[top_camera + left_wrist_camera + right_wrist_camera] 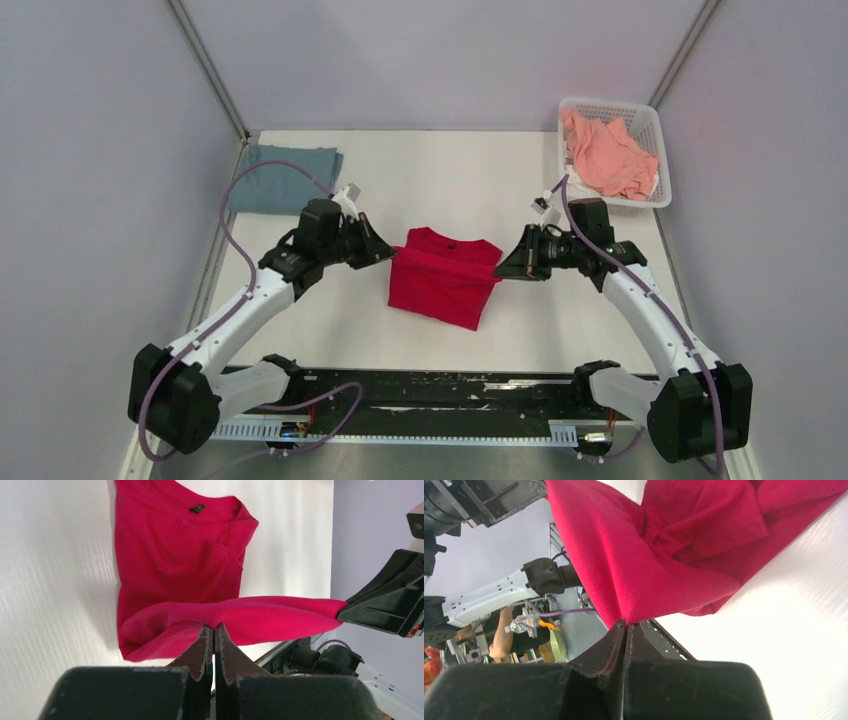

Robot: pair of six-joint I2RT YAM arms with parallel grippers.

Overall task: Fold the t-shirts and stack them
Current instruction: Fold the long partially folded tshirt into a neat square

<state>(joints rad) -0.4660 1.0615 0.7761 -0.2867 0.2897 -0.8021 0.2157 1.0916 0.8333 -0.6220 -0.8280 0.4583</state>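
A folded dusty blue-grey t-shirt [286, 178] lies at the far left corner of the table [340, 325], likely the start of the stack. In the middle, the left gripper [388, 254] pinches one end of the crimson red t-shirt [440, 290]'s raised edge. The right gripper [501, 268] pinches the other end, keeping it taut for a clean fold. At far right, a salmon pink t-shirt [605, 158] sits crumpled in a white mesh basket [612, 104].

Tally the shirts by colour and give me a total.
red shirt: 1
blue-grey shirt: 1
pink shirt: 1
Total: 3
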